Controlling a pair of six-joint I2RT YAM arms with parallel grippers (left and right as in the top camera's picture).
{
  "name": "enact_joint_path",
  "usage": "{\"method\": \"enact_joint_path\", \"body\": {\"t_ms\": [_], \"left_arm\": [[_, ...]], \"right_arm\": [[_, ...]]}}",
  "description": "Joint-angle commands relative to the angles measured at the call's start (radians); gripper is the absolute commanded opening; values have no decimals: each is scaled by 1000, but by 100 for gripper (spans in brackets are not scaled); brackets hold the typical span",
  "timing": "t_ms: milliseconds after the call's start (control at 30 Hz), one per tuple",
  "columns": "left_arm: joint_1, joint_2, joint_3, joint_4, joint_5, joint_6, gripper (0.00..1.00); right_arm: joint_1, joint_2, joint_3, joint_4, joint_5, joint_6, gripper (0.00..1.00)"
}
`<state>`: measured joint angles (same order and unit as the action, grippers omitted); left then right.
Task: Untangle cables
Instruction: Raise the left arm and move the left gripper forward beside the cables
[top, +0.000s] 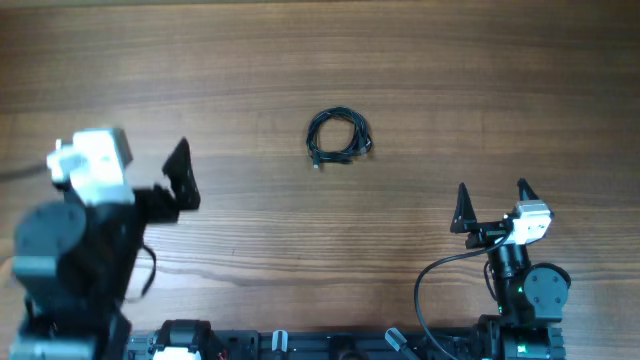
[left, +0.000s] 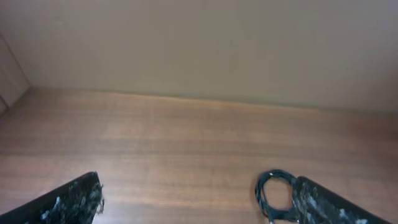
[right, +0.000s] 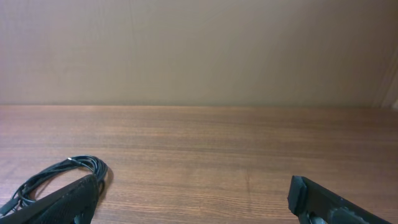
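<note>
The cables are thin black wires coiled in one small round bundle on the wooden table, a little behind its middle. The bundle shows in the left wrist view partly behind the right finger, and in the right wrist view partly behind the left finger. My left gripper is open and empty, well to the left of the bundle; its fingers show in its own view. My right gripper is open and empty, to the right and nearer the front; its fingers show in its own view.
The wooden table runs to a plain beige wall at the back. The arm bases stand at the front edge, with a thick black robot cable looping beside the right arm.
</note>
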<state>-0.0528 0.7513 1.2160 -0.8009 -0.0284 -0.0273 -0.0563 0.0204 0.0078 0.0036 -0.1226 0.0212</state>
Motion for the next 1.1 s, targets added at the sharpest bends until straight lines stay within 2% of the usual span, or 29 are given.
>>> {"method": "enact_joint_path", "body": {"t_ms": [0, 167, 267, 433, 633, 1067], "left_arm": [[5, 179, 140, -70, 18, 27, 100], [5, 393, 285, -162, 98, 27, 100], [5, 493, 338, -173, 148, 27, 100], [5, 623, 378, -156, 148, 50, 100], [5, 655, 378, -66, 163, 54, 100], [5, 655, 378, -86, 163, 80, 100]], "right_arm": [[-6, -10, -3, 2, 13, 6, 100], [-6, -10, -3, 2, 13, 6, 100], [-6, -10, -3, 2, 13, 6, 100], [-6, -10, -3, 2, 13, 6, 100], [-6, -10, -3, 2, 13, 6, 100], [-6, -10, -3, 2, 13, 6, 100]]}}
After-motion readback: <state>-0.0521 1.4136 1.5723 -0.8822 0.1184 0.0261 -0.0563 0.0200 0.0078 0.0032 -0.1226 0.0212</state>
